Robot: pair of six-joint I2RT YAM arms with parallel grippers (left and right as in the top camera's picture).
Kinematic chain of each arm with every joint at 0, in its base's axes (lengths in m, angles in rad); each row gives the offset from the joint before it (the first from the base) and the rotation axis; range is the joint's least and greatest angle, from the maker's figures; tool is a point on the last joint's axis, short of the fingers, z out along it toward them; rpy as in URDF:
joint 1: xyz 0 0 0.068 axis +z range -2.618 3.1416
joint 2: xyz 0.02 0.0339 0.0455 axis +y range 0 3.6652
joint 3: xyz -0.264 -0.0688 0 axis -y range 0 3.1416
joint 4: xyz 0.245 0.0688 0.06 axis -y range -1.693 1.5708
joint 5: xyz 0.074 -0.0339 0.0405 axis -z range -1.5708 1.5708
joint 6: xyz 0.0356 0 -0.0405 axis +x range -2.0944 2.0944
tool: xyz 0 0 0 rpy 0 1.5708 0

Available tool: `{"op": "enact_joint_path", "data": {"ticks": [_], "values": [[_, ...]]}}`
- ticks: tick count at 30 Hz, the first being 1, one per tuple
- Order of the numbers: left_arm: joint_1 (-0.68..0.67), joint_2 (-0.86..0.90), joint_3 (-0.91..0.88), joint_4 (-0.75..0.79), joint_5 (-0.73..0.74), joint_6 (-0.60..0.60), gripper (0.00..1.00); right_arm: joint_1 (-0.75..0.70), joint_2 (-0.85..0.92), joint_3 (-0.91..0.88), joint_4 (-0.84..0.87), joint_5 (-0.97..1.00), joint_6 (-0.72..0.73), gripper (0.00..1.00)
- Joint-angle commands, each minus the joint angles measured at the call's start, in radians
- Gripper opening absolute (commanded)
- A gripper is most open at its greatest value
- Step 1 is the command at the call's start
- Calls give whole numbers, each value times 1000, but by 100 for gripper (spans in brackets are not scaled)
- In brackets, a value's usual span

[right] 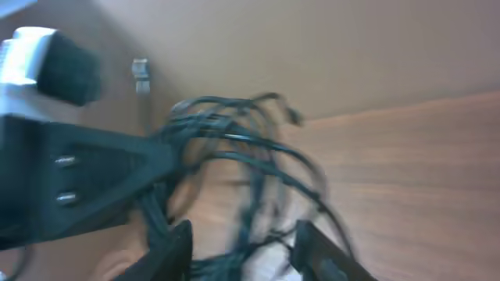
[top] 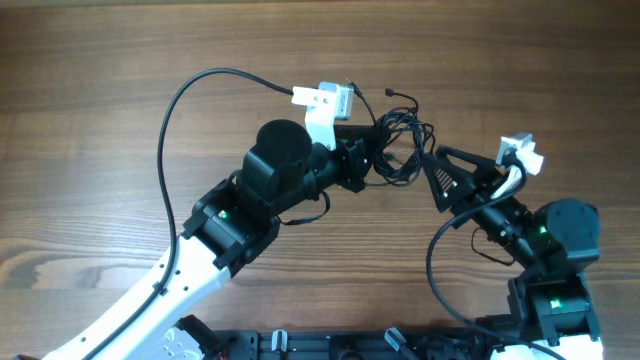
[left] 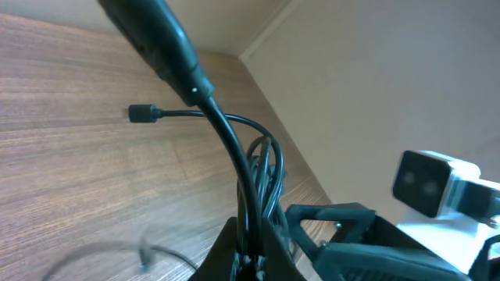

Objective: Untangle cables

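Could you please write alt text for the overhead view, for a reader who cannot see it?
A tangle of thin black cables is held up above a wooden table. The left tool grips it from one side; the right tool is open at the other.

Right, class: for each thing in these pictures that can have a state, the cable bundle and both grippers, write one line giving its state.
cables: tangled in one bundle, with one plug end sticking out free.
left gripper: shut on the cables at the bundle's side.
right gripper: open, with its fingers apart and strands of the bundle between them; the view is blurred.
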Motion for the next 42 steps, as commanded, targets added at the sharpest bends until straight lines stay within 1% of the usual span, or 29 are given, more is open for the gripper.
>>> {"op": "enact_joint_path", "data": {"ticks": [1, 3, 4, 6, 7, 8, 10, 12, 13, 14, 16, 17, 19, 20, 21, 23, 25, 28, 35, 38, 40, 41, 42], "values": [[2, -20, 10, 7, 16, 23, 4, 3, -5, 5, 40, -118, -10, 41], [2, -20, 10, 7, 16, 23, 4, 3, -5, 5, 40, -122, -11, 40], [2, -20, 10, 7, 16, 23, 4, 3, -5, 5, 43, -122, -13, 38], [2, -20, 10, 7, 24, 23, 4, 3, -5, 5, 64, -143, -64, 34], [2, -20, 10, 6, 28, 23, 4, 3, -5, 5, 86, -155, -62, 23], [2, -20, 10, 7, 31, 23, 4, 3, -5, 5, 95, -160, -62, 19], [2, -21, 10, 8, 31, 23, 4, 3, -5, 5, 96, -188, -61, 20], [2, -21, 10, 8, 31, 23, 4, 3, -5, 5, 88, -212, -62, 26], [2, -21, 10, 8, 37, 22, 4, 3, -5, 5, 89, -211, -63, 36], [2, -21, 10, 11, 53, 23, 4, 3, -5, 5, 89, -194, -62, 43], [2, -21, 10, 11, 58, 21, 4, 3, -5, 5, 87, -146, -61, 49], [2, -21, 10, 11, 58, 6, 4, 3, -5, 5, 87, -124, -61, 57], [2, -27, 10, 11, 57, 3, 4, 3, -5, 5, 88, -116, -59, 62], [2, -31, 10, 11, 57, 2, 4, 3, -5, 5, 89, -116, -59, 67], [3, -34, 10, 11, 53, -40, 4, 3, -5, 5, 89, -116, -50, 69], [2, -35, 10, 11, 53, -76, 4, 3, -5, 5, 91, -117, 4, 70], [2, -35, 10, 11, 53, -143, 4, 3, -5, 5, 93, -129, 49, 70], [2, -35, 10, 10, 53, -154, 4, 3, -5, 5, 122, -175, 74, 70], [2, -35, 10, 10, 53, -154, 4, 3, -5, 5, 123, -228, 99, 69], [2, -35, 10, 10, 57, -153, 4, 3, -4, 5, 118, -261, 96, 65], [2, -35, 10, 11, 79, -145, 4, 3, 7, 5, 101, -261, 60, 55], [2, -35, 10, 11, 80, -146, 4, 3, 19, 5, 97, -261, 47, 53], [2, -35, 10, 11, 80, -146, 4, 3, 35, 5, 91, -261, 43, 47]]}}
